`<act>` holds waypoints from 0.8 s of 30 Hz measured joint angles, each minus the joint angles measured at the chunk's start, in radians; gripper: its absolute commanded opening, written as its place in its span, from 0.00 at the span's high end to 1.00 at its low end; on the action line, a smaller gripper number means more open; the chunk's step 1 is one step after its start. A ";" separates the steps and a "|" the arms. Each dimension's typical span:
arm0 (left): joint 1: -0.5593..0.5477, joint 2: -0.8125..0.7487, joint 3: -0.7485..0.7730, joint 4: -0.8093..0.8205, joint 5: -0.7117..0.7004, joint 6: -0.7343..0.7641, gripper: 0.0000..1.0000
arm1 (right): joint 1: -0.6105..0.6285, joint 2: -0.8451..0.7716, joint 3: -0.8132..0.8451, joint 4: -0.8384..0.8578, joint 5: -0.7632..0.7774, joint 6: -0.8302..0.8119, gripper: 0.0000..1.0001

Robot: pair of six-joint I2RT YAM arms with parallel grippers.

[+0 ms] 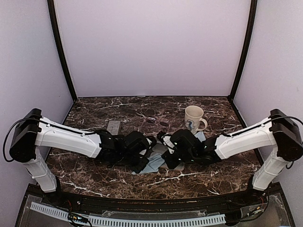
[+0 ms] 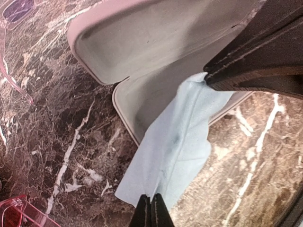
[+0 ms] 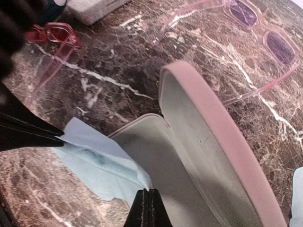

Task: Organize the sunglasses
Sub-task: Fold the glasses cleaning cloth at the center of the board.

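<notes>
Marbled bench [image 1: 85, 176], open case [image 3: 199, 156], both jaws nipped shut on blue cloth [image 2: 180, 151]. Pink sunglasses [image 3: 259, 29] likely light, brittle, slick: take by bridge.

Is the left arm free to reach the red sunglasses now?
Probably not yet: the left gripper is shut on the blue cloth, though the red sunglasses lie uncovered close by.

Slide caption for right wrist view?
Left gripper and right gripper pinch the light blue cloth, half inside the open pink case; red sunglasses and pale pink sunglasses lie beyond.
</notes>
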 measured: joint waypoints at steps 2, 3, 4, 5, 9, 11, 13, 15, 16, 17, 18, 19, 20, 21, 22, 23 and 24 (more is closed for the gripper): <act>0.000 -0.024 0.000 -0.002 0.016 0.003 1.00 | 0.003 -0.053 -0.001 -0.014 -0.031 0.003 1.00; 0.000 -0.037 0.000 -0.002 0.026 0.003 1.00 | 0.006 -0.072 -0.001 -0.018 -0.039 0.004 1.00; 0.000 -0.051 0.000 -0.002 0.033 0.004 1.00 | 0.008 -0.096 -0.001 -0.026 -0.053 0.008 1.00; 0.000 -0.067 0.000 -0.003 0.041 0.006 1.00 | 0.011 -0.112 -0.001 -0.035 -0.058 0.011 1.00; -0.010 -0.148 -0.006 -0.003 0.067 0.020 1.00 | 0.033 -0.170 -0.003 -0.085 -0.084 0.023 1.00; -0.023 -0.185 -0.009 -0.005 0.078 0.030 1.00 | 0.048 -0.189 -0.005 -0.112 -0.095 0.026 1.00; -0.046 -0.219 -0.009 -0.015 0.085 0.040 1.00 | 0.067 -0.209 -0.007 -0.143 -0.106 0.032 1.00; -0.075 -0.242 -0.009 -0.036 0.088 0.047 1.00 | 0.089 -0.230 -0.008 -0.172 -0.113 0.039 1.00; -0.087 -0.248 -0.009 -0.047 0.088 0.048 1.00 | 0.102 -0.241 -0.008 -0.187 -0.117 0.044 1.00; -0.105 -0.254 -0.009 -0.063 0.088 0.049 1.00 | 0.116 -0.254 -0.008 -0.200 -0.121 0.050 1.00; -0.117 -0.258 -0.009 -0.075 0.088 0.048 1.00 | 0.129 -0.268 -0.008 -0.214 -0.124 0.056 1.00; -0.127 -0.261 -0.010 -0.085 0.087 0.047 1.00 | 0.140 -0.281 -0.009 -0.225 -0.126 0.063 1.00; -0.141 -0.264 -0.012 -0.095 0.087 0.045 1.00 | 0.154 -0.297 -0.009 -0.240 -0.126 0.072 1.00; -0.153 -0.269 -0.016 -0.105 0.087 0.040 1.00 | 0.167 -0.314 -0.010 -0.250 -0.126 0.080 1.00; -0.164 -0.275 -0.022 -0.113 0.086 0.035 1.00 | 0.182 -0.329 -0.010 -0.259 -0.127 0.089 1.00; -0.173 -0.280 -0.026 -0.120 0.085 0.030 1.00 | 0.198 -0.344 -0.011 -0.268 -0.126 0.101 1.00; -0.185 -0.286 -0.032 -0.126 0.084 0.024 1.00 | 0.210 -0.354 -0.013 -0.273 -0.126 0.109 1.00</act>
